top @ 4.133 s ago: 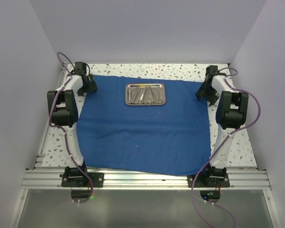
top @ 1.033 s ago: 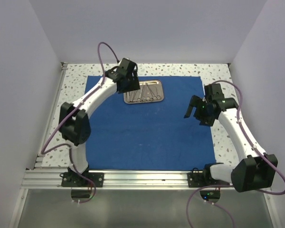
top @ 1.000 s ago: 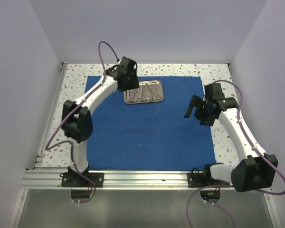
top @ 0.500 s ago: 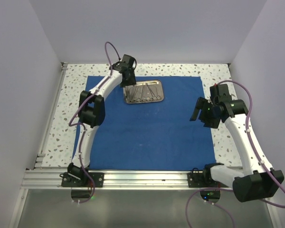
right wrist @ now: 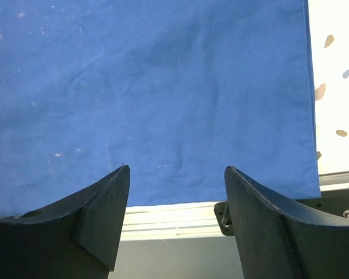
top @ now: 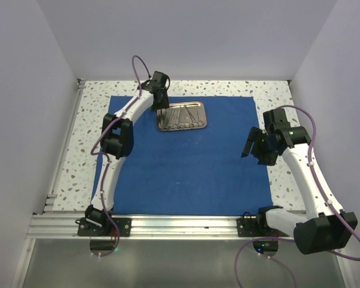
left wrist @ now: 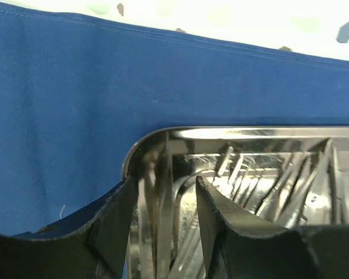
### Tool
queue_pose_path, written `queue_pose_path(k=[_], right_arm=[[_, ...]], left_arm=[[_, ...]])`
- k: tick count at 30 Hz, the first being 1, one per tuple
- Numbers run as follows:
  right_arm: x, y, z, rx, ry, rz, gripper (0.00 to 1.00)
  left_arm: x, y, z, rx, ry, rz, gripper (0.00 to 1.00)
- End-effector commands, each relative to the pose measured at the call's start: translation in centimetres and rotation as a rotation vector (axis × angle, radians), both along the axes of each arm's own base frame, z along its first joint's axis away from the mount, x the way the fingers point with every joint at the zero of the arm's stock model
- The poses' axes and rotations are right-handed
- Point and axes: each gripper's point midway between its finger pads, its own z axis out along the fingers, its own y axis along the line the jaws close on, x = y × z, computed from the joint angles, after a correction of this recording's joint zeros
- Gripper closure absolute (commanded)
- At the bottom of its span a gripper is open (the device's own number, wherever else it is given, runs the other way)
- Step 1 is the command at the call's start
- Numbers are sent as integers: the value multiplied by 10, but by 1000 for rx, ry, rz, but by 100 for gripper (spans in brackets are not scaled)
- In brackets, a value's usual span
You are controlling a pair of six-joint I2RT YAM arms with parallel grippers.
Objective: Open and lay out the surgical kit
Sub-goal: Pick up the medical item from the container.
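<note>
Fingers [left wrist: 113,226] of the left tool [left wrist: 166,192] stand a little apart, straddling the left rim of the steel tray [left wrist: 151,145] without pinching it yet. The tray sits on the blue cloth [top: 186,171], toward the far edge of the bench [top: 228,89], with slim instruments [left wrist: 273,186] loose inside. Best practice here, I judge: close squarely on the rim wall alone and keep the tray level so nothing spills. The right tool [right wrist: 177,171] hangs spread wide and empty over the cloth near the bench's right edge.
</note>
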Motion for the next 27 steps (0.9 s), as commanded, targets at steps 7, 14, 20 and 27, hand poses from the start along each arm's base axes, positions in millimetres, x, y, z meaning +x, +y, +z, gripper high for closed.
queue_pose_path(k=[7,14,20,27], right_arm=[[-5,-6,-6,-31,37,-21,33],[2,-4,-10,-28,47,-8,34],[12,-2,-13,-19,31,3,36],[21,15,-24,60,8,63,36]], left_arm=[[23,4,-8,-53,-30,-22,75],[17,-5,-19,-89,2,-69,89],[21,-7,11,-103,-44,-78,100],[37,12,118,-38,-270,-57,100]])
